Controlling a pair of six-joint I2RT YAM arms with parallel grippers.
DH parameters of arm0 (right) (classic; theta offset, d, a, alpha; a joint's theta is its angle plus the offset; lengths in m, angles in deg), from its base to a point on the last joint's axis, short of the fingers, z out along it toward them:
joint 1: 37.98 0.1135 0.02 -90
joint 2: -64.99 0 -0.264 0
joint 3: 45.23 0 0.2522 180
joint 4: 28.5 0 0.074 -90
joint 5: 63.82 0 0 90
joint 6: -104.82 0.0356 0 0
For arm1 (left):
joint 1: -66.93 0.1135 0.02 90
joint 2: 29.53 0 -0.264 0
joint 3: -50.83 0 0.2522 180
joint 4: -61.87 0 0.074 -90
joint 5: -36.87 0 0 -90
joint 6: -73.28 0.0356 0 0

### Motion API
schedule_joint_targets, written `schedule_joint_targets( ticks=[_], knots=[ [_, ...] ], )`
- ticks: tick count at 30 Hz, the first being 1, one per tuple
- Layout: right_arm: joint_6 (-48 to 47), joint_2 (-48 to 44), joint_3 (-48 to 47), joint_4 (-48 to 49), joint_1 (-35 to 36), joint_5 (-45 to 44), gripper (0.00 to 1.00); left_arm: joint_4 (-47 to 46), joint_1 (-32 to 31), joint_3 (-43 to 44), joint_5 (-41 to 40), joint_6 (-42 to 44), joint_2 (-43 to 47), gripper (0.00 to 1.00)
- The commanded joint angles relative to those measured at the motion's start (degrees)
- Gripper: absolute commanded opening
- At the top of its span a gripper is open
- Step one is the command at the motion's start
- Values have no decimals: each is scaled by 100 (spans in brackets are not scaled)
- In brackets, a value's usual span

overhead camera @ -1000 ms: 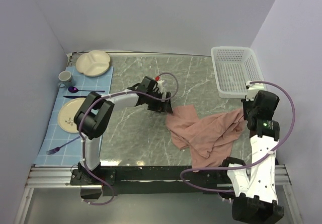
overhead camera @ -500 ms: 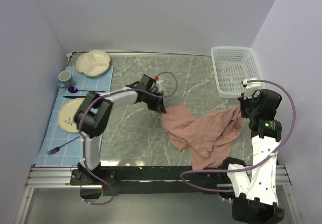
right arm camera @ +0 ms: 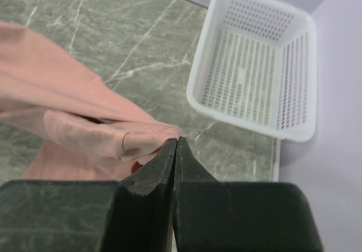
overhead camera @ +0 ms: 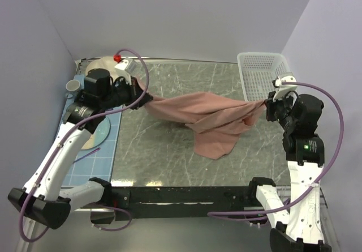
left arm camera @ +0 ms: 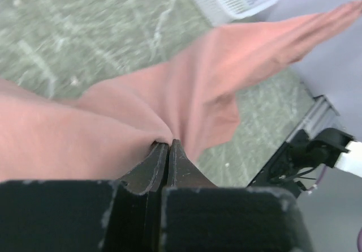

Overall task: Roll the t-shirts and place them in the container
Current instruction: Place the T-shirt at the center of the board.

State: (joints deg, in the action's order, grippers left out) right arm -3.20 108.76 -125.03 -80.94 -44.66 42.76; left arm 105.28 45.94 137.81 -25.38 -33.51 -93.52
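A dusty-pink t-shirt hangs stretched in the air between both arms, its middle sagging down to the marble table. My left gripper is shut on the shirt's left end, high above the table's left side. In the left wrist view the cloth bunches at the closed tips. My right gripper is shut on the shirt's right end, just in front of the basket. The right wrist view shows a ribbed hem pinched at its tips. The chest print is hidden.
A white perforated basket stands at the back right, also in the right wrist view. On the left lies a blue placemat with a divided dish, a mug and a plate.
My left gripper closed on the shirt's left edge, then swung up and far left, pulling the crumpled shirt off the table into a taut span. The right gripper lifted slightly, staying shut.
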Motion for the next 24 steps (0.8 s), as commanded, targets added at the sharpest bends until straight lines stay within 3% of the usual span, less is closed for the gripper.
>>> schedule_joint_targets(
  ticks=[1,8,14,21,22,23,24],
  knots=[
    [282,-254,48,-131,-316,46,0,840,183,254,-313,308,26,1],
    [291,-124,653,-149,-369,-383,0,472,271,142,-585,194,-315,1],
    [-166,640,1576,650,-518,-726,0,-441,280,132,-841,379,-1782,1],
    [-701,1423,1919,1178,-712,-718,0,-724,306,843,-1105,555,-3872,1],
    [-781,1467,1920,1152,-712,-683,5,-750,315,983,-1087,520,-4015,4],
    [-878,1494,1920,1126,-712,-587,16,-750,315,1054,-1052,485,-4147,23],
    [-1087,1486,1841,977,-703,-516,31,-750,315,1133,-1052,406,-4322,35]
  ],
)
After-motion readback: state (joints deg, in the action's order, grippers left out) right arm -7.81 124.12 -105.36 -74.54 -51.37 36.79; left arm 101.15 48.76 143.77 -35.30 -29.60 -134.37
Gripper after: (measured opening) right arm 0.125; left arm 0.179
